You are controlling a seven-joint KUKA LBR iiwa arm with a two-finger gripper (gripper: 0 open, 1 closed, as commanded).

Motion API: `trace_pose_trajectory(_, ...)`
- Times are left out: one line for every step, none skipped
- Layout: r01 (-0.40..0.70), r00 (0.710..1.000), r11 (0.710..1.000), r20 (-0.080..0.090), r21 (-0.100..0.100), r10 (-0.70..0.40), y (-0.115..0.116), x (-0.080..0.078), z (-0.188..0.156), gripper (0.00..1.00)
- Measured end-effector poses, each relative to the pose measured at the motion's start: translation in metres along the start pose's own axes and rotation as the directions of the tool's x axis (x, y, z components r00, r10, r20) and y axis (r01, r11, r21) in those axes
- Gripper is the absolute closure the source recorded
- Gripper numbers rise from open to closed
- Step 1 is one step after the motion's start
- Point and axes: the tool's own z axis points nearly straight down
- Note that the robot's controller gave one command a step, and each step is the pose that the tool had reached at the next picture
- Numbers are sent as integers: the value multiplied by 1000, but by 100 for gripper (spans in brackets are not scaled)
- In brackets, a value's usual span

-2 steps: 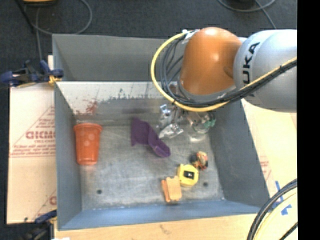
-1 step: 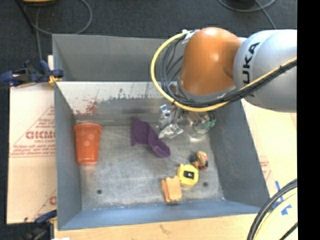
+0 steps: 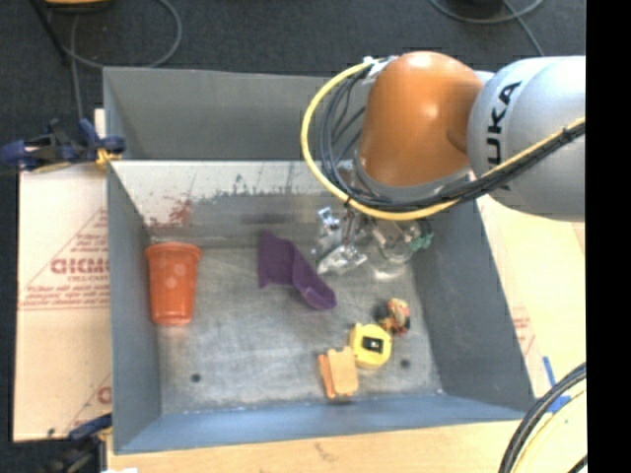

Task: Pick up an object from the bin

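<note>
My gripper [image 3: 338,242] hangs under the arm's orange cover at the back middle of the bin, just right of a purple, bent, soft-looking piece [image 3: 292,269] lying on the bin floor. A clear, glass-like thing [image 3: 398,247] lies close on the gripper's right, partly hidden by the arm. Nothing can be made out in the gripper's grasp.
An orange cup [image 3: 173,282] lies on its side at the left wall. Near the front right lie a yellow tape measure [image 3: 371,346], a tan and orange block [image 3: 338,373] and a small brown and red figure [image 3: 397,313]. The arm covers the bin's back right.
</note>
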Motion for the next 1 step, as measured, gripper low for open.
trace_pose_trajectory(226,974,974,0,-3,-226,5,31,70,0)
